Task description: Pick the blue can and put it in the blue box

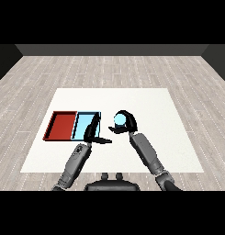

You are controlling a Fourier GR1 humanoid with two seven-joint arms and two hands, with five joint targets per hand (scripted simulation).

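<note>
Here the blue can (pixel 119 120) sat in the curled fingers of the right hand (pixel 127 123), held above the white table (pixel 146 110) just right of the light blue tray (pixel 81 120), outside it. The left hand (pixel 92 133) lay over that tray's near edge, fingers straight and relaxed, gripping nothing. The red tray (pixel 61 126) touched the blue tray's left side.

Two trays (pixel 63 126) side by side, table (pixel 169 137) left; can (pixel 119 120) right of them.
</note>
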